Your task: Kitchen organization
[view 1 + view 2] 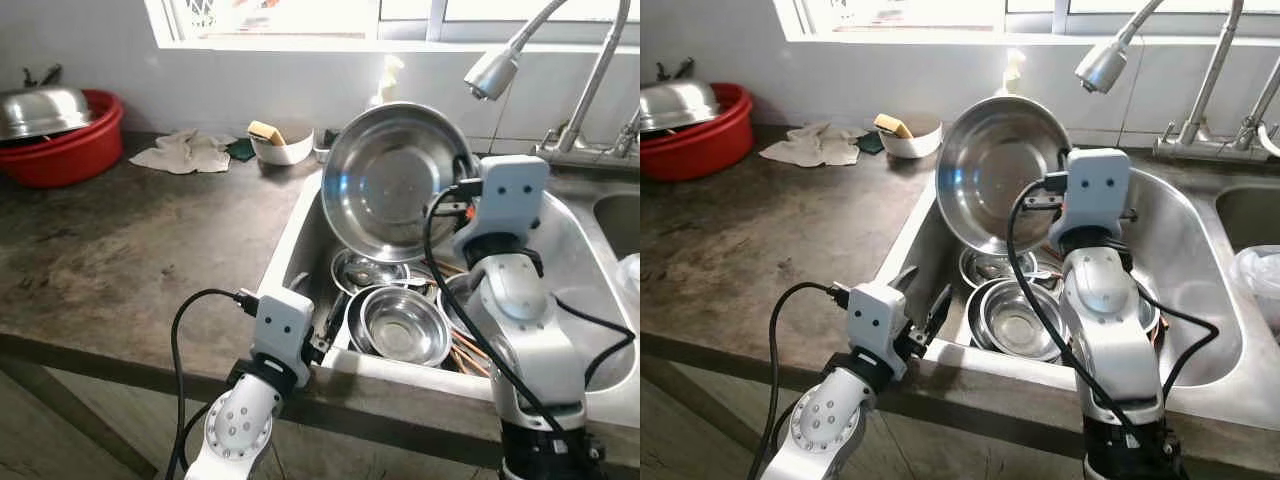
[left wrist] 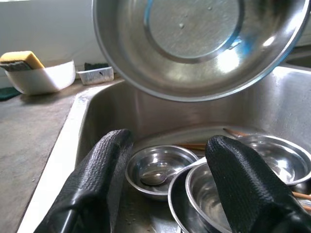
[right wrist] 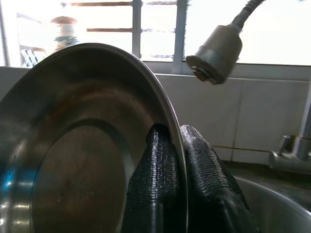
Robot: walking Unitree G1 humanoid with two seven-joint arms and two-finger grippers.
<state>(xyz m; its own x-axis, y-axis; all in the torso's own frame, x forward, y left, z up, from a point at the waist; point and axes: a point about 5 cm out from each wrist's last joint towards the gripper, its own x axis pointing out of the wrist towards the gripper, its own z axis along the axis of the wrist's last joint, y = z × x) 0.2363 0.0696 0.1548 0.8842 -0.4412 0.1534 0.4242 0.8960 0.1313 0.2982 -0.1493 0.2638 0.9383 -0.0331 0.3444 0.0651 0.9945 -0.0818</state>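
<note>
A dark, mottled stone table (image 1: 130, 250) runs under a bright window (image 1: 300, 20), with a stainless steel sink (image 1: 575, 260) sunk into it at 3 o'clock. At 10 o'clock on the table sits a round red plastic basin (image 1: 70, 150) holding a domed steel lid (image 1: 40, 108). To its right lies a crumpled pale cloth (image 1: 185, 152), then a small white bowl (image 1: 283, 148) with a yellow sponge (image 1: 265, 132) in it.

The sink holds a small steel bowl with a spoon in it (image 2: 160, 170) and, nearer the front edge, nested shiny steel bowls (image 1: 405, 325); brown chopsticks (image 1: 470, 355) lie beside them. A curved chrome tap with a spray head (image 1: 492, 72) hangs over the basin at 1 o'clock.

The left gripper (image 2: 167, 189) hovers at the sink's front-left rim, fingers spread wide and holding nothing. The right gripper (image 3: 177, 165) is raised above the sink, clamped on the rim of a large round stainless steel pan (image 1: 395, 180), which is tilted up with its hollow facing the robot.

The right wrist view reveals one finger on each side of the pan's rim; the left wrist view reveals the spoon.
</note>
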